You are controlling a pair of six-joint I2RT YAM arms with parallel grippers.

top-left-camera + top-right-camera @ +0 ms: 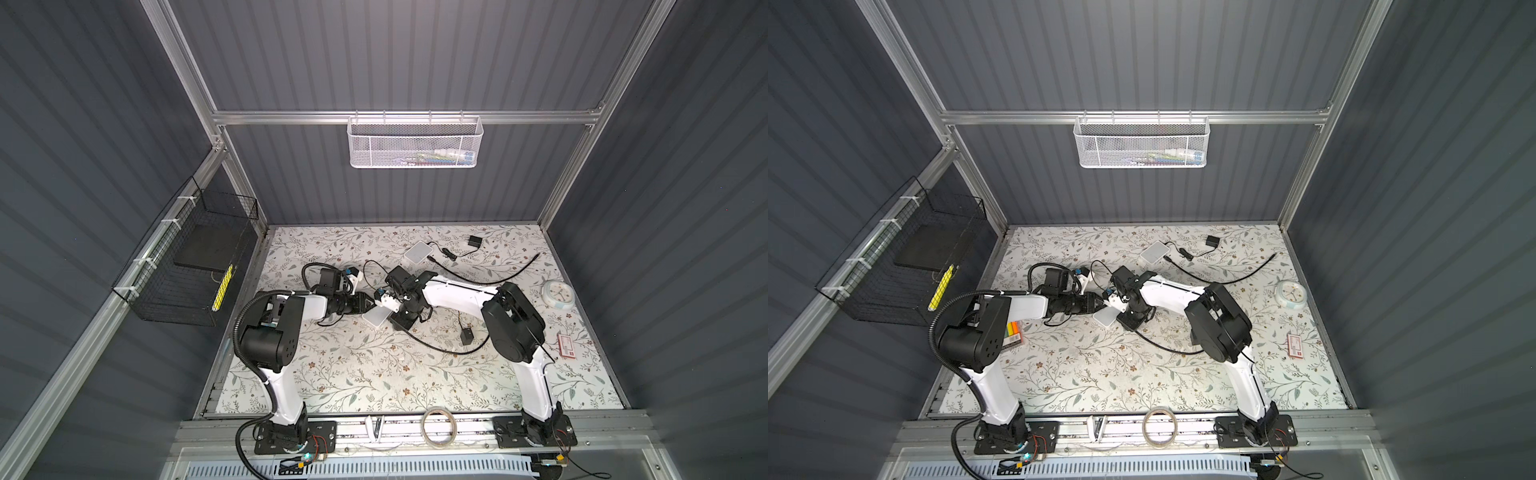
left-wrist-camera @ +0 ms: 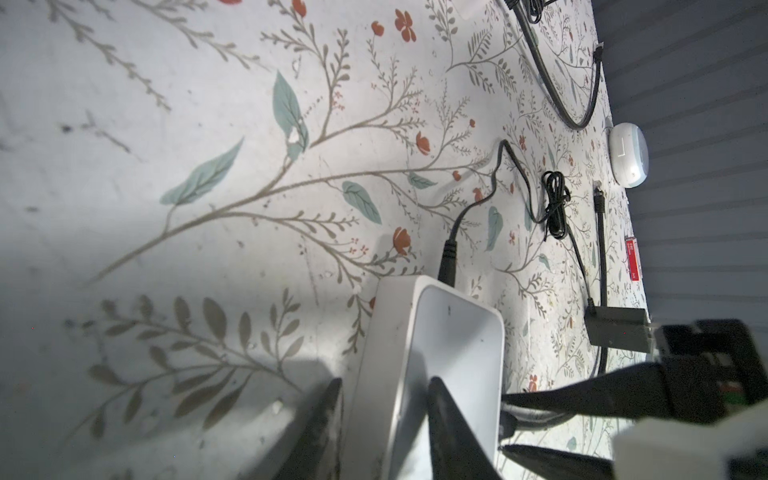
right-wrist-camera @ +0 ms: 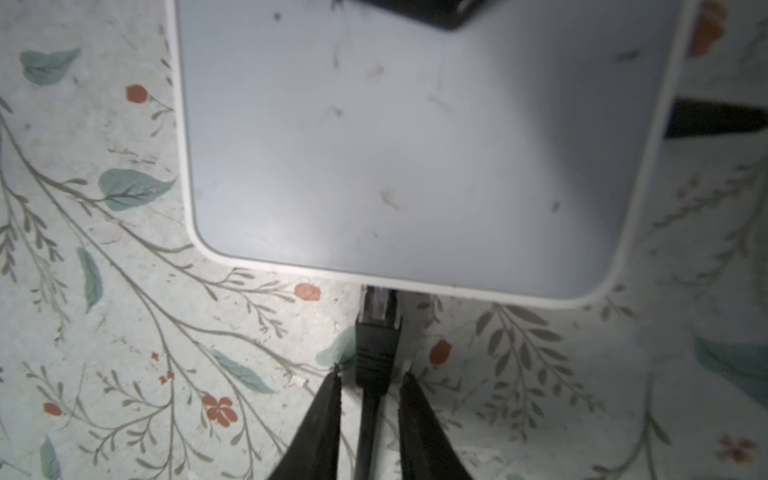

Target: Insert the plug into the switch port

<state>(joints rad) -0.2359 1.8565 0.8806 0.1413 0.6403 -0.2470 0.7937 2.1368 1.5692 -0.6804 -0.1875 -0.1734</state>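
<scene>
Seemingly part-seated, the black Ethernet plug (image 3: pixel 376 332) points lengthwise into the flat white plastic switch box (image 3: pixel 415 145). The right gripper (image 3: pixel 372 376) straddles its rear, slightly parted. The left gripper (image 2: pixel 384 381) straddles the box.

I count two white switches on my table: the near switch (image 1: pixel 376 318) well left of the clock (image 1: pixel 558 294), the far switch (image 1: pixel 417 252) left of it and further back. Two black adapters: the back adapter (image 1: pixel 473 241) behind the clock, the front adapter (image 1: pixel 466 336) left of it, nearer me. Two thick cables, the back cable (image 2: pixel 577 126) and the near cable (image 3: pixel 368 424), both left of the clock. One clock, one red card (image 1: pixel 567 345) just in front of it, one tape roll (image 1: pixel 436 428), and two baskets, the white basket (image 1: pixel 374 145) and the black basket (image 1: pixel 166 299).
</scene>
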